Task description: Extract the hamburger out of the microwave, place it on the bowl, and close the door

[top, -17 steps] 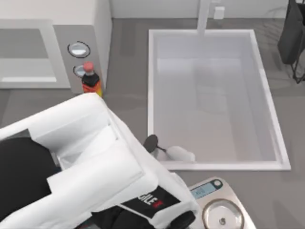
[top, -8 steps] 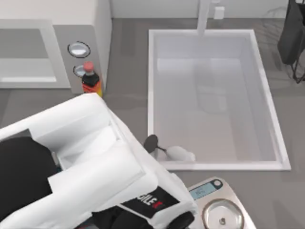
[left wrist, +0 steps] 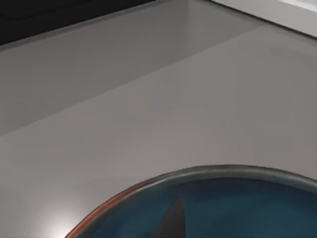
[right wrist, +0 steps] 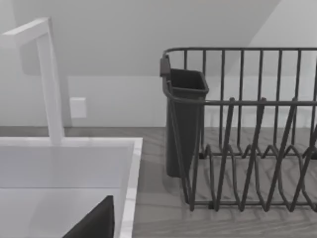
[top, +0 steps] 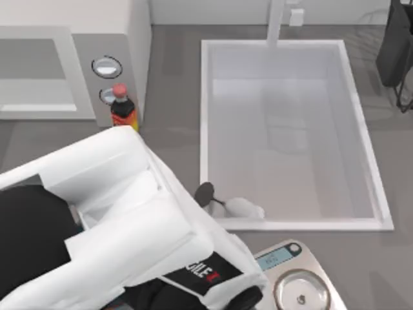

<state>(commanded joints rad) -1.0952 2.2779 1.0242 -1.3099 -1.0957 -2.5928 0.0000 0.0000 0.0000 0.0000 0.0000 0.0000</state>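
Top view: the sink (top: 290, 223), a white rectangular basin, is being taken as the landmark for every entry below.

- Microwave (top: 84, 71): being shown well to the left of the sink at the far side of the table, with its grey panel and two round dials facing the near side.
- Bottle (top: 122, 108): a dark bottle with a red cap, being shown just in front of the microwave's dials, left of the sink.
- Left arm (top: 122, 226): a large white and black body, being shown at the sink's near left corner and covering the table there.
- Brush (top: 232, 203): a dark-headed, white-handled item, being shown lying inside the sink at its near left corner.
- Scale (top: 293, 284): silver, with a small steel pan, being shown just in front of the sink's near edge.
- Bowl (left wrist: 143, 187): its reddish-brown rim and dark teal inside are being shown in the left wrist view, close under that camera, on grey table.
- Dish rack (right wrist: 247, 139): dark wire, with a cutlery holder, being shown in the right wrist view beside the sink's edge and faucet (right wrist: 47, 74).
- Pincers: how far either is open, and what is being held, cannot be told.
- Hamburger: its place cannot be told.
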